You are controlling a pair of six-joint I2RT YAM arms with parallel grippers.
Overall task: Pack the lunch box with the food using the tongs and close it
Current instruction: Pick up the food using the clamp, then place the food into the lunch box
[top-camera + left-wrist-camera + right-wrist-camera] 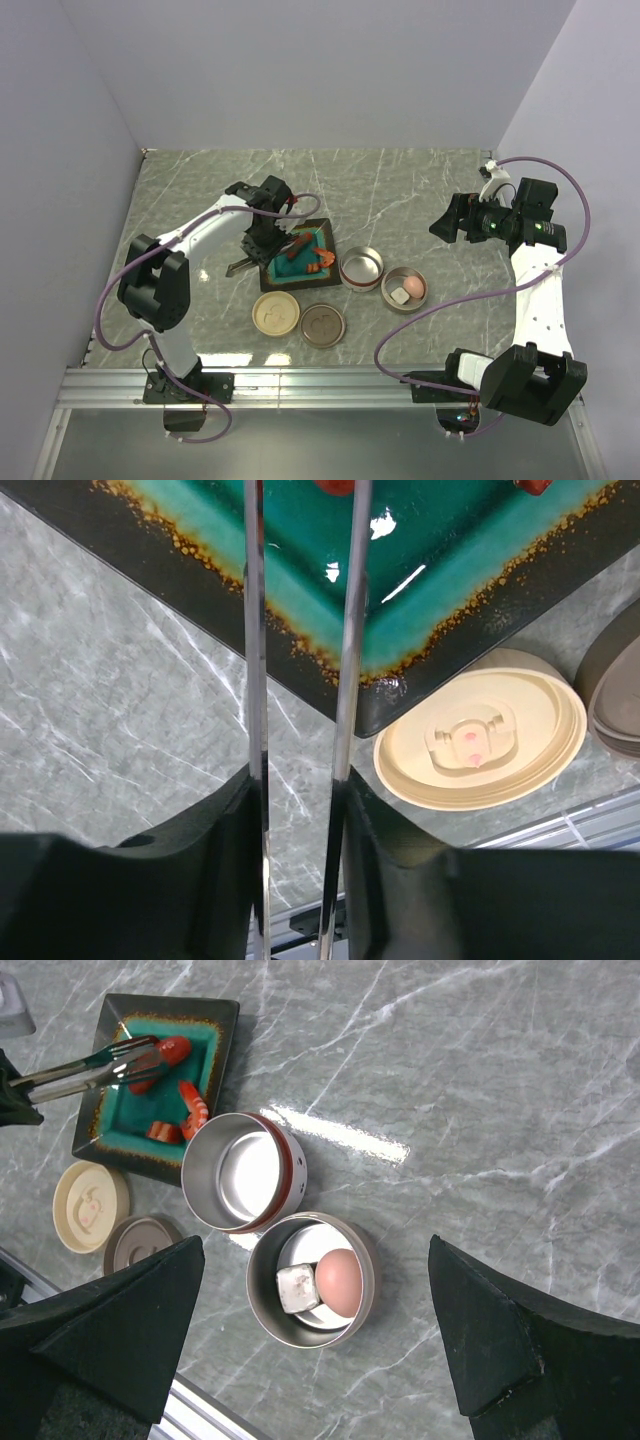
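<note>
Left pincer (pixel 298 790): closed on the tongs (pixel 345 680), one black finger (pixel 215 865) pressed to the outside of each silver arm, with a narrow gap between the arms.
Tongs: they run straight ahead of the left pincer, across the dark rim of the teal tray (pixel 450 570). In the right wrist view their tips (pixel 130 1055) reach the red sausage (pixel 168 1050) in the tray.
Right pincer (pixel 315 1245): wide open and holding nothing, up off the table (pixel 480 1080), well apart from the left pincer.
Below the right pincer: a round steel tin (pixel 268 1312) holding the pink egg (pixel 340 1282) and the white cube (pixel 298 1287), the two touching.
Just beyond that tin: an empty red-banded tin (pixel 283 1155), touching it and lying against the tray's edge.
Also in the tray: an orange shrimp (pixel 193 1102) and another small orange piece (pixel 160 1130), just beside the tong tips.
Beside the left pincer: a cream lid (pixel 480 742) just off the tray's corner, and a brown lid (pixel 615 680) next to it, both flat on the table.
In the way: the two tins stand between the tray and the right pincer.
Cut off: the left wrist view loses the tong tips at its top edge and shows only slivers of red food.
Hard to tell: whether the tips actually pinch the sausage. From above, the left pincer (pixel 265 245) covers part of the tray.
</note>
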